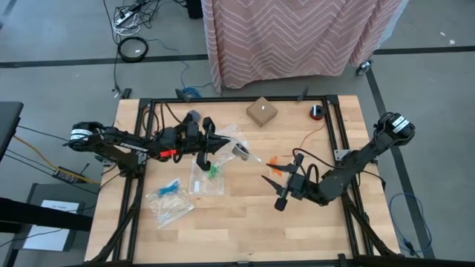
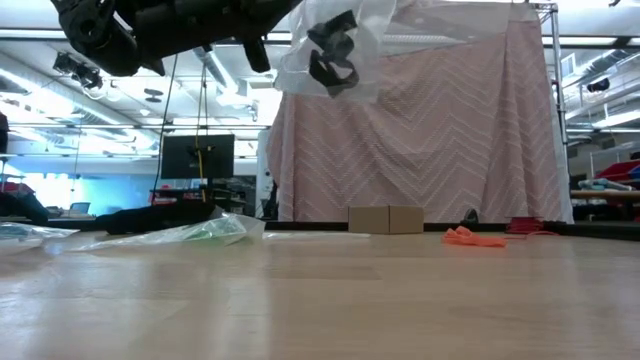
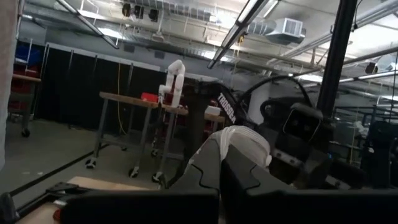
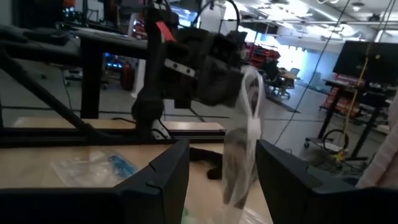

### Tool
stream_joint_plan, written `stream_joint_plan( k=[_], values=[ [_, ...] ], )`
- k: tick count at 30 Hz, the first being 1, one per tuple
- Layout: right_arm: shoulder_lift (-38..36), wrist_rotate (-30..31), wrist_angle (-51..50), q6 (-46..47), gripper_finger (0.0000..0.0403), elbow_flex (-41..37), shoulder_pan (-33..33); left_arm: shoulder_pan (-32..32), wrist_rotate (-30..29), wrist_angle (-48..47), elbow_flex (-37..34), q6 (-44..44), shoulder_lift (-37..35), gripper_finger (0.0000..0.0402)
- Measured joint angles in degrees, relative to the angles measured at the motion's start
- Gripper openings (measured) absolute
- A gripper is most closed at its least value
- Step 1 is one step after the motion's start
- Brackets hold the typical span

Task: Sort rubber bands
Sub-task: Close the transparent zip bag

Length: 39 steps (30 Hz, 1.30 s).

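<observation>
Rubber bands (image 2: 333, 55) – black ones – hang in the clear bag (image 1: 236, 142) the left gripper (image 1: 210, 143) pinches shut aloft, so right gripper (image 1: 286, 183), fingers spread and empty, should grab the mouth edge gently – not the bulge

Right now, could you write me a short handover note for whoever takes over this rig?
Left gripper: shut on a clear bag of black bands, held up above the table.
Right gripper: open, empty, above the table's right half, facing that bag.
On the table: bag with green bands, bag with blue bands, loose orange bands.
Done: black, green and blue bands are in bags.
Left: the orange bands are not yet bagged; the held bag not yet set down.
</observation>
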Motion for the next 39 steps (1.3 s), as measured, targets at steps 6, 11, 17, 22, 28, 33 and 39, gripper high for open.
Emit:
stream_joint_plan(
  k=[6, 11, 17, 22, 28, 33, 39],
  values=[
    [0.00, -0.12, -0.48, 0.69, 0.0170, 0.00, -2.23, -0.02, 0.05, 0.67, 0.00, -0.04, 0.00, 0.0002],
    [0.00, -3.27, -1.08, 1.81, 0.0170, 0.00, -4.79, -0.02, 0.50, 1.08, 0.00, -0.07, 0.00, 0.0003],
    [0.00, -6.13, -1.07, 1.84, 0.0166, 0.00, -7.40, -0.07, 0.57, 1.06, 0.00, -0.07, 0.00, 0.0003],
    [0.00, -9.49, -1.04, 1.82, 0.0149, 0.00, -9.05, -0.10, 0.61, 1.06, 0.00, -0.09, 0.00, 0.0003],
    [0.00, -10.17, -0.91, 1.62, 0.0113, 0.00, -10.39, -0.13, 0.66, 1.04, 0.00, -0.45, 0.00, 0.0003],
    [0.00, -10.16, -0.70, 1.37, 0.0051, 0.00, -10.90, -0.13, 0.66, 1.02, 0.00, -0.55, 0.00, 0.0003],
    [0.00, -10.13, 2.31, -2.98, 0.0004, 0.00, -10.91, -0.13, 1.47, 0.94, 0.00, -0.56, 0.00, 0.0003]
  ],
)
